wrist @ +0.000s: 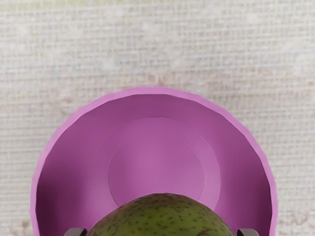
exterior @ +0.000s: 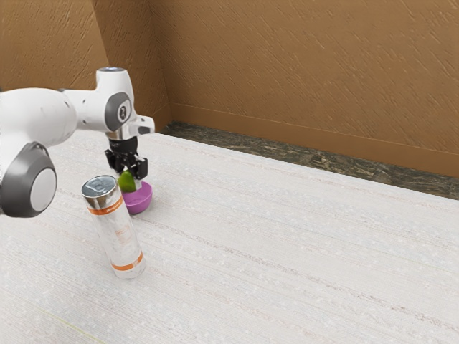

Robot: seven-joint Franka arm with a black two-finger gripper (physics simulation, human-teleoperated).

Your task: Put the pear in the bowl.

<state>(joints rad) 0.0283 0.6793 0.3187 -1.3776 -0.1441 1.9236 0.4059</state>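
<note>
Exterior view: pincer (exterior: 130, 183) half-open, seemingly round pear (exterior: 126, 180).

Pale whitish table (exterior: 287, 251), surface w/ faint streaks + a bit of woven-look texture up close. Directly on it: purple bowl (exterior: 143, 201), round, open side up, paler rim, w/ a ring marked inside on the btm. Also a whitish bottle (exterior: 118, 233) w/ silver lid & 2 orange bands, on its base nr the bowl, partly in front of it in ext. view.
</note>
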